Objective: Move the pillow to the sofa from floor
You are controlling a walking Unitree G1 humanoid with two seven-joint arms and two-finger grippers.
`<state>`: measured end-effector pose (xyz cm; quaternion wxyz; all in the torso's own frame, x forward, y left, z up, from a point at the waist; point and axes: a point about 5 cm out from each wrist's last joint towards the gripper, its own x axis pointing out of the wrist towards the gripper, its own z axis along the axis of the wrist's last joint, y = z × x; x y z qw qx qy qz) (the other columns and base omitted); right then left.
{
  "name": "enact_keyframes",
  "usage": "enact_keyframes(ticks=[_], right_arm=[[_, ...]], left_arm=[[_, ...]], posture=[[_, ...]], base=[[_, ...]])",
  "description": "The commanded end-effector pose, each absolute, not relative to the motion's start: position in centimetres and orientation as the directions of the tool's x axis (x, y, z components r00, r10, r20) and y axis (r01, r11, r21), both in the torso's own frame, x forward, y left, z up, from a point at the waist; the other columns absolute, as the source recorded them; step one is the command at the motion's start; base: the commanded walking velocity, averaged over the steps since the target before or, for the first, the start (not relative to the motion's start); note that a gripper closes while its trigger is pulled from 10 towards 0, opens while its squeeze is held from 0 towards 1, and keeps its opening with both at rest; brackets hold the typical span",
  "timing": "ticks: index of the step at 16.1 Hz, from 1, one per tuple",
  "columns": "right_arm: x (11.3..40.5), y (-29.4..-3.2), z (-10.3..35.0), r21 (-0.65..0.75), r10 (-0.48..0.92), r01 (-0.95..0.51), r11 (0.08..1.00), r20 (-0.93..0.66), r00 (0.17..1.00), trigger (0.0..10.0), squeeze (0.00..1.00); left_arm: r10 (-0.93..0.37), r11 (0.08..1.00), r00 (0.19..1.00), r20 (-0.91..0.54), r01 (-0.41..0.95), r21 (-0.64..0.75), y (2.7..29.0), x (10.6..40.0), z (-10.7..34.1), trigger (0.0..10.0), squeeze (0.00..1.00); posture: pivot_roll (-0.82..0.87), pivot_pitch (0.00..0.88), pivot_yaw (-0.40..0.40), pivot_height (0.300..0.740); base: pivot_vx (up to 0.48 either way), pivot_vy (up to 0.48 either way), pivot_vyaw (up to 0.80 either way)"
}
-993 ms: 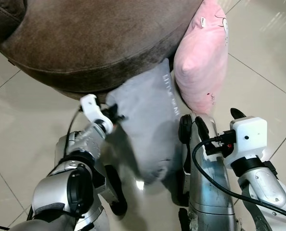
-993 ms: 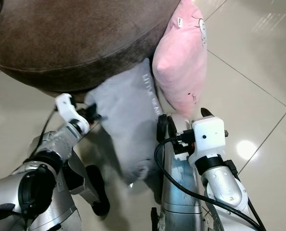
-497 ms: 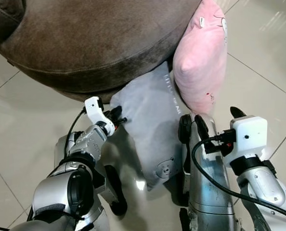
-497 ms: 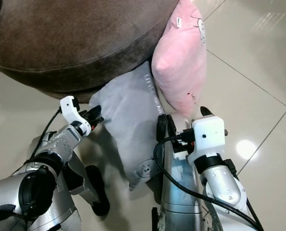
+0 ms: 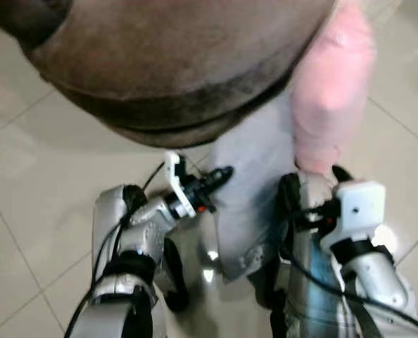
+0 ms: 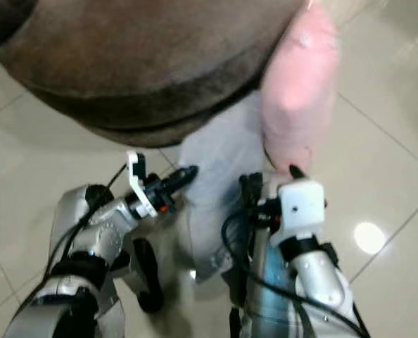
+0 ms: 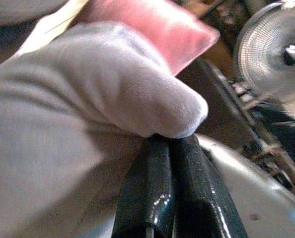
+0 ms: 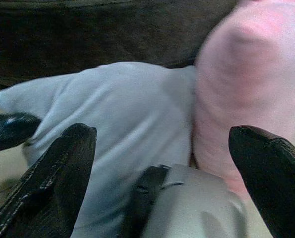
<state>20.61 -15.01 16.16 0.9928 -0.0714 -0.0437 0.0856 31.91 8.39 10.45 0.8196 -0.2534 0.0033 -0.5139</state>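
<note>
Pinching a corner of a grey pillow (image 5: 255, 183), the left gripper (image 5: 219, 176) has its two black fingers closed together on the fabric. The pillow hangs against the brown sofa's (image 5: 174, 63) front edge, beside a pink pillow (image 5: 328, 91) leaning there. The right gripper (image 8: 162, 173) is spread wide, holding nothing, near both pillows above the tiled floor (image 5: 40, 183). No writing is legible; the head views are blurred.

The robot's arms were silver metal with black joint rings. A white camera block (image 5: 360, 205) capped the right wrist at lower right, a smaller white bracket (image 5: 175, 184) the left. Black cables (image 5: 304, 264) looped along the right forearm. The grippers' fingers (image 8: 266, 173) were long, glossy black
</note>
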Motion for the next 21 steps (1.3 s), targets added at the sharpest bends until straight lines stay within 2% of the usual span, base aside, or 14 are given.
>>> enact_keyframes(ticks=[1,2,3,4,5,8,9,11,15,17,19,21], right_arm=[[19.9,-14.7,16.6,-0.126,0.187,-0.174,0.977,0.096,0.978,10.0,0.0],[19.6,-14.7,16.9,-0.106,0.185,-0.174,0.979,0.113,0.976,10.0,0.0],[19.7,-14.8,17.0,-0.1,0.184,-0.173,0.98,0.124,0.975,10.0,0.0],[19.4,-14.7,17.4,-0.103,0.175,-0.161,0.982,0.145,0.974,10.0,0.0],[19.4,-14.7,17.3,-0.102,0.171,-0.157,0.982,0.149,0.974,10.0,0.0],[19.4,-14.9,17.6,-0.091,0.149,-0.135,0.987,0.168,0.974,10.0,0.0],[19.7,-15.0,17.9,-0.086,0.135,-0.12,0.989,0.194,0.972,10.0,0.0],[20.0,-15.1,18.4,-0.084,0.127,-0.111,0.99,0.22,0.967,10.0,0.0],[21.2,-14.9,19.4,-0.089,0.126,-0.106,0.99,0.272,0.954,10.0,0.0],[22.4,-14.8,19.7,-0.097,0.134,-0.111,0.989,0.275,0.952,10.0,0.0],[23.5,-15.0,19.4,-0.091,0.097,-0.077,0.993,0.243,0.965,10.0,0.0],[24.2,-15.2,19.2,-0.08,0.057,-0.04,0.996,0.229,0.972,10.0,0.0]], left_arm=[[-0.864,0.311,0.417,0.282,0.883,-0.352,8.2,31.4,11.7,0.0,0.0],[-0.855,0.335,0.408,0.32,0.906,-0.26,8.3,31.6,13.6,0.0,0.0],[-0.843,0.354,0.415,0.342,0.907,-0.23,8.6,31.9,14.5,0.0,0.0],[-0.79,0.432,0.445,0.421,0.892,-0.133,9.8,32.2,18.2,0.0,0.0],[-0.778,0.45,0.447,0.44,0.887,-0.106,10.1,32.3,19.3,0.0,0.0],[-0.745,0.469,0.437,0.505,0.88,-0.07,10.6,32.2,22.3,0.0,0.0],[-0.731,0.444,0.391,0.558,0.895,-0.045,10.5,31.4,24.7,0.0,0.0],[-0.729,0.428,0.361,0.581,0.903,-0.025,10.4,30.5,26.1,0.0,0.0],[-0.664,0.477,0.384,0.642,0.878,-0.031,11.1,30.0,29.0,0.0,0.0],[-0.639,0.547,0.434,0.635,0.837,-0.022,11.9,30.4,29.6,0.0,0.0],[-0.603,0.634,0.532,0.594,0.772,-0.047,12.6,30.6,29.2,0.0,0.0],[-0.576,0.669,0.578,0.578,0.74,-0.074,13.1,30.4,28.6,0.0,0.0]], posture=[[-0.16,0.324,0.118,0.372],[-0.15,0.311,0.121,0.372],[-0.15,0.297,0.122,0.372],[-0.14,0.266,0.126,0.387],[-0.13,0.251,0.124,0.397],[-0.12,0.226,0.125,0.417],[-0.12,0.189,0.13,0.432],[-0.12,0.159,0.132,0.452],[-0.11,0.117,0.119,0.487],[-0.1,0.086,0.104,0.507],[-0.09,0.072,0.113,0.527],[-0.09,0.049,0.117,0.542]], base=[[0.0,0.0,0.0],[0.0,0.0,0.0],[0.0,0.0,0.0],[0.0,0.0,0.0],[0.0,0.0,0.0],[0.0,0.0,0.0],[0.0,0.0,0.0],[0.0,0.0,0.0],[0.0,0.0,0.0],[0.0,0.0,0.0],[0.0,0.0,0.0],[0.0,0.0,0.0]])
